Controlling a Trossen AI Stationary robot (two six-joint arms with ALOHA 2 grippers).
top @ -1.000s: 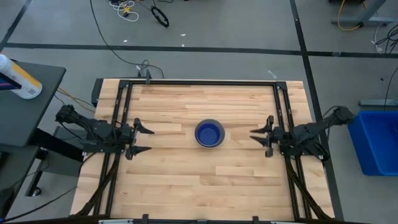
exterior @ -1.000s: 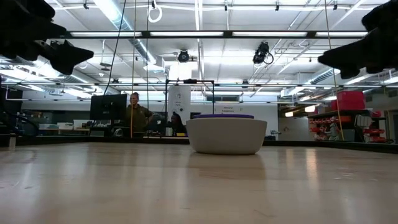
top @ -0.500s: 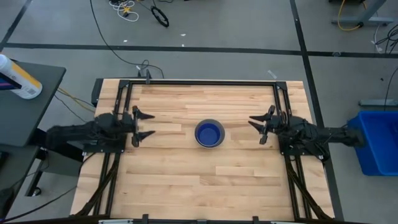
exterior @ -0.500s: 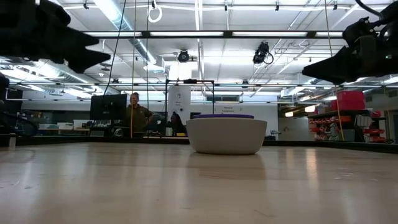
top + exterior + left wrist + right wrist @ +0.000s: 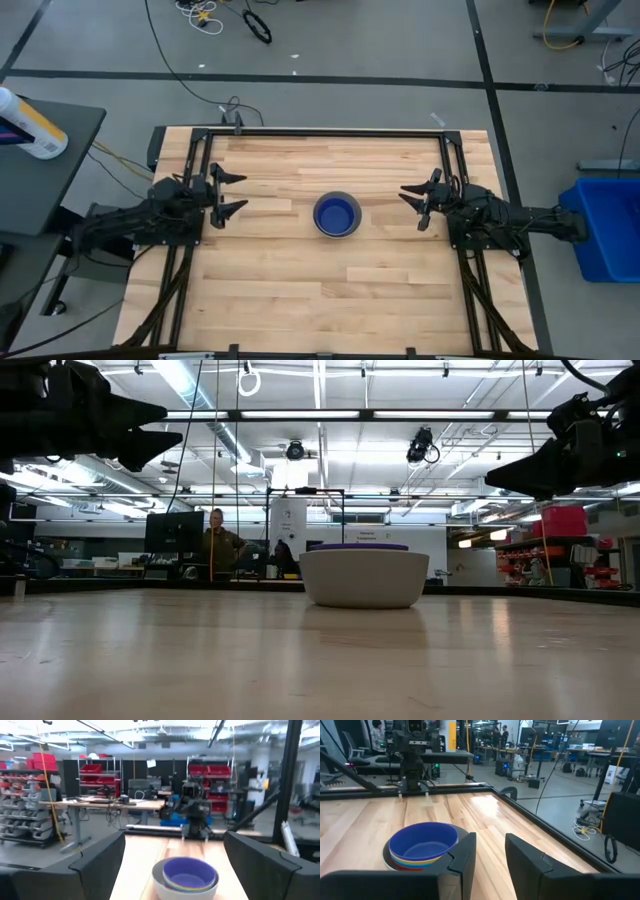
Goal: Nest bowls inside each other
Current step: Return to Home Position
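The bowls [image 5: 337, 215] stand nested in one stack at the table's middle, resting on the base of the grey outer bowl [image 5: 364, 578]. The dark blue bowl [image 5: 422, 839] sits on top, with yellow and red rims showing just under it. My left gripper [image 5: 238, 193] hangs open above the table's left side, pointing at the stack [image 5: 186, 877] from a distance. My right gripper [image 5: 412, 208] hangs above the right side, also pointing at the stack. Its fingers [image 5: 465, 857] stand a narrow gap apart with nothing between them.
Black frame rails [image 5: 330, 132] run along the table's far, left and right edges. A blue bin [image 5: 605, 225] stands off the right edge, and a dark side table with a bottle [image 5: 30, 125] stands off the left. A person [image 5: 216, 540] is in the room far behind.
Both grippers have swung toward the table's far edge, turning until they point across the table at the bowl stack. Most of this happened in the first half second. The stack has not moved.
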